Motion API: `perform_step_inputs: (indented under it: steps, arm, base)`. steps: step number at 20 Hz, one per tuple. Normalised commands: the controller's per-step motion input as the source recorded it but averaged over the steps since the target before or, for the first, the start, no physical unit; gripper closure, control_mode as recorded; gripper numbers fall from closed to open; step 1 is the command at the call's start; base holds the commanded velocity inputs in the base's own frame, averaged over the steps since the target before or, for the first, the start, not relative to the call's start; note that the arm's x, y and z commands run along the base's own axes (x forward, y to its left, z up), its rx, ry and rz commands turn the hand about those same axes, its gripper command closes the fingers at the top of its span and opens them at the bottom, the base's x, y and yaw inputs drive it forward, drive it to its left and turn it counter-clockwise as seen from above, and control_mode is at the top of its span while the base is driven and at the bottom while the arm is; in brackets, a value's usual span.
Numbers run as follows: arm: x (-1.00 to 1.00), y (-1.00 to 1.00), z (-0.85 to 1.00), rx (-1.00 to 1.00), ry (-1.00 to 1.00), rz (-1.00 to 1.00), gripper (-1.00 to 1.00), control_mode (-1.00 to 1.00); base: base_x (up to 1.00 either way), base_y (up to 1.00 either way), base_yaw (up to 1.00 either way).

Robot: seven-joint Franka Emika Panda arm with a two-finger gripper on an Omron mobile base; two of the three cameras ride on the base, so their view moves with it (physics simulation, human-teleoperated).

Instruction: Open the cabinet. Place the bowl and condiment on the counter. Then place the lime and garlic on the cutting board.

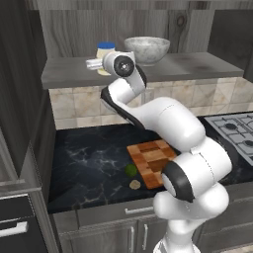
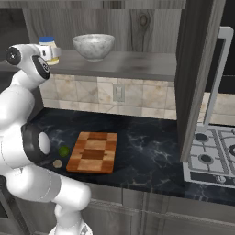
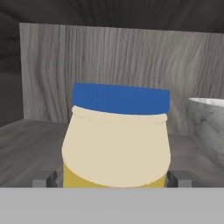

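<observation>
With the gripper [image 3: 112,178] spread wide around the jar [image 3: 116,138], close squarely below its blue lid. Lift clear of the shelf [image 1: 197,66], away from the bowl [image 1: 147,49] on its right.

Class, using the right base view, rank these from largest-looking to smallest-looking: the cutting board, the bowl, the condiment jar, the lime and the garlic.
1. cutting board
2. bowl
3. condiment jar, partly behind the arm
4. lime
5. garlic, nearly the lime's size, so that order is unsure.
The shelf items sit farther back, so they look somewhat smaller.
</observation>
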Motion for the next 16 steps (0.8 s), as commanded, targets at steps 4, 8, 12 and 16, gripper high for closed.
perform_step_inputs:
  steps: [4,8,12,16]
  arm:
    - [0.22,0.03,-0.05,0.0,0.0,-0.03,-1.0,-1.0]
    - [0.11,0.03,-0.02,0.0,0.0,-0.01,1.0,-1.0]
    - [0.04,0.02,0.0,0.0,0.0,0.0,1.0,-1.0]
    - [0.0,0.0,0.0,0.0,0.0,0.0,1.0,-1.0]
  base:
    - [0.0,0.0,0.0]
    - [0.0,0.0,0.0]
    - [0.0,0.0,0.0]
    - [0.0,0.0,0.0]
